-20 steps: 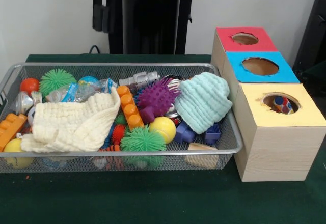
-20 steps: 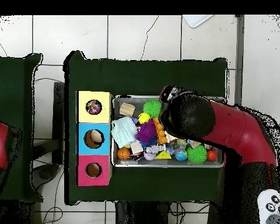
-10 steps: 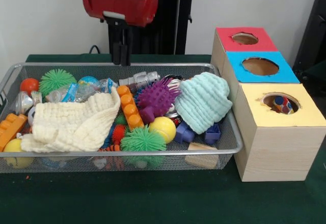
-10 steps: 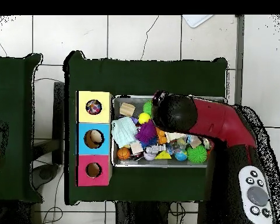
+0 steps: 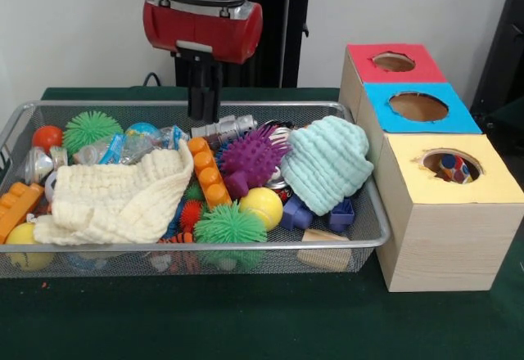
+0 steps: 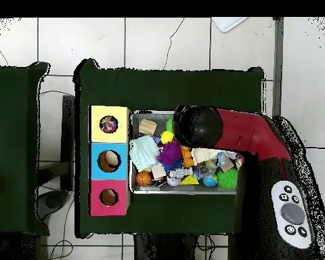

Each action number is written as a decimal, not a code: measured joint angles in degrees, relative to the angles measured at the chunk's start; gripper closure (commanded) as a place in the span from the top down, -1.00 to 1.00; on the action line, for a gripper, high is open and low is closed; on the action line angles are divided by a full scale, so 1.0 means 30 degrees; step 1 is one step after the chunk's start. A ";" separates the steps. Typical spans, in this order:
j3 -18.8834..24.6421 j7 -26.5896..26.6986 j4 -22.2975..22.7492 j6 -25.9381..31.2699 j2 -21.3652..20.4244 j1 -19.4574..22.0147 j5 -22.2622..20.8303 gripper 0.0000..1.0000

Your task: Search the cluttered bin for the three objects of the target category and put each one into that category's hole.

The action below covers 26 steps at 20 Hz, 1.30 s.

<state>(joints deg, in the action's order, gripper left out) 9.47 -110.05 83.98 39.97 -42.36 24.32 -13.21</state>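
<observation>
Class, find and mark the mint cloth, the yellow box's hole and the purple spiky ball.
mint cloth (image 5: 326,164), front view, middle of its knit top
hole (image 5: 451,166), front view, opening in the yellow top
purple spiky ball (image 5: 250,157), front view, centre

No legible text or labels

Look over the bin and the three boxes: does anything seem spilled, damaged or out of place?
Nothing looks spilled or broken. The bin is simply crowded, with a cream knit cloth and a mint knit cloth draped over the toys. A multicoloured ball shows inside the yellow box's hole, where it belongs.
</observation>
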 measured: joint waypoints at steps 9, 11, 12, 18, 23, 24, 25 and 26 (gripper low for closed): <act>0.0986 0.0000 0.0000 -0.0008 -0.0552 0.0942 -0.0004 -1.00; 0.1116 0.0000 -0.0008 -0.0004 -0.0627 0.1017 -0.0008 -1.00; 0.1141 0.0000 -0.0014 -0.0008 -0.0641 0.1023 -0.0004 -1.00; 0.1210 0.0000 -0.0014 -0.0004 -0.0709 0.1025 -0.0008 -1.00; 0.1212 0.0000 -0.0094 -0.0008 -0.0709 0.1025 -0.0008 -1.00; 0.1212 0.0000 -0.0116 -0.0004 -0.0711 0.1023 -0.0008 -1.00; 0.1212 0.0000 -0.0135 -0.0004 -0.0709 0.1023 -0.0008 -1.00; 0.1212 0.0000 -0.0194 -0.0004 -0.0703 0.1023 -0.0008 -1.00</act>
<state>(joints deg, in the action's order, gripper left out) 13.11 -110.05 83.40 39.96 -44.47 27.39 -13.23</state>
